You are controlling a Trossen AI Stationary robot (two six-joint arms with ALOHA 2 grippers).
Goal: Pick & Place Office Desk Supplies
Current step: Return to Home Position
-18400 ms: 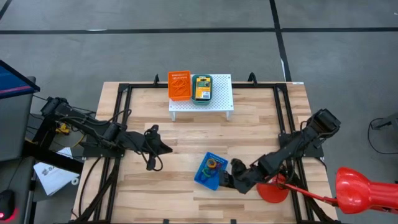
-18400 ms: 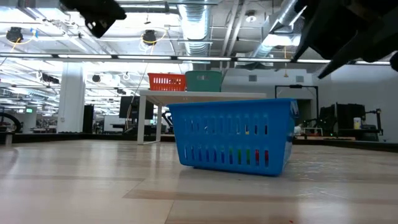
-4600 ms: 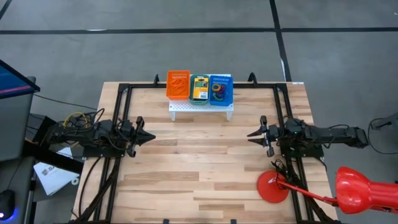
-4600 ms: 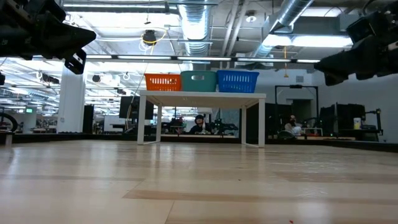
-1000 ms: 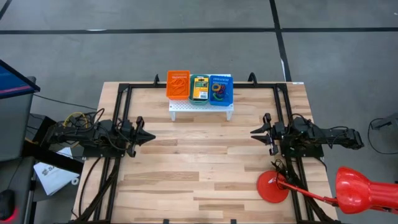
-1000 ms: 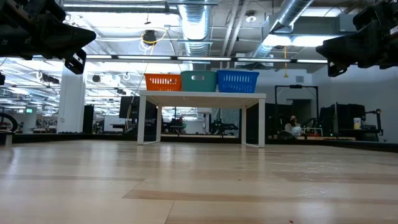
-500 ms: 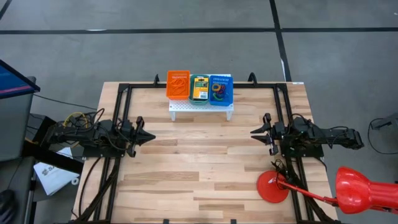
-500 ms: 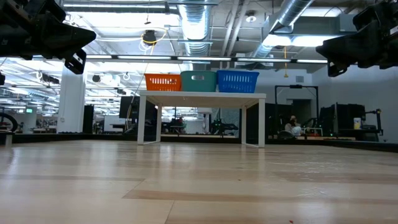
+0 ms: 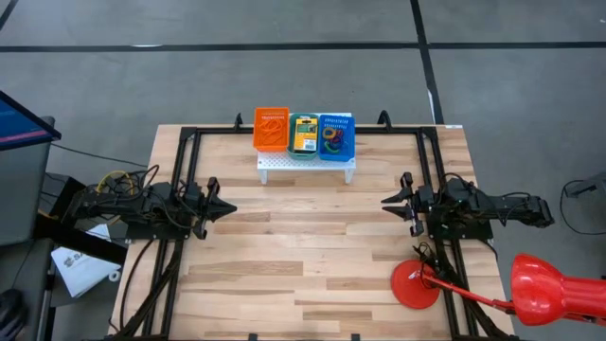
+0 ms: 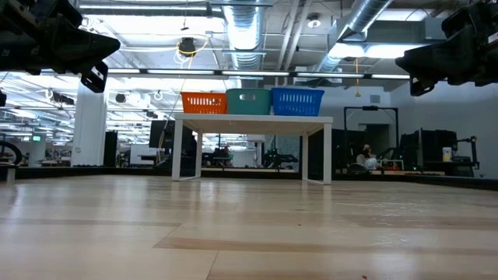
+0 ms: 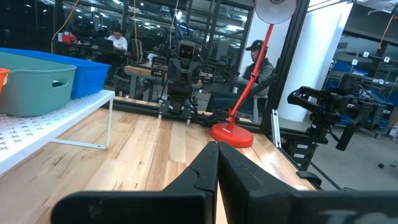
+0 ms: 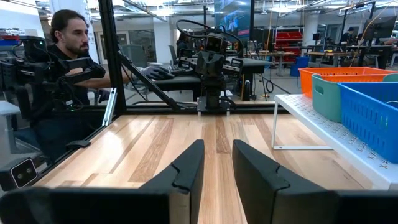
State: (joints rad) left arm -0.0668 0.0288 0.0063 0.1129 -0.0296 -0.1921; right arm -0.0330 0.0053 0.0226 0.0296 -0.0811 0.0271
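Grey concrete floor (image 9: 284,85) with black lines (image 9: 284,45), exposed ceiling ducts (image 10: 247,31) — bright lights (image 10: 366,51)

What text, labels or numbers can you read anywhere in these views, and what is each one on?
No text can be read in any view.
Crayon box in the green bin: printed face, too small to read.
White sheet on the floor left of the table: print too small to read.
Screen in the room behind: blurred, unreadable.
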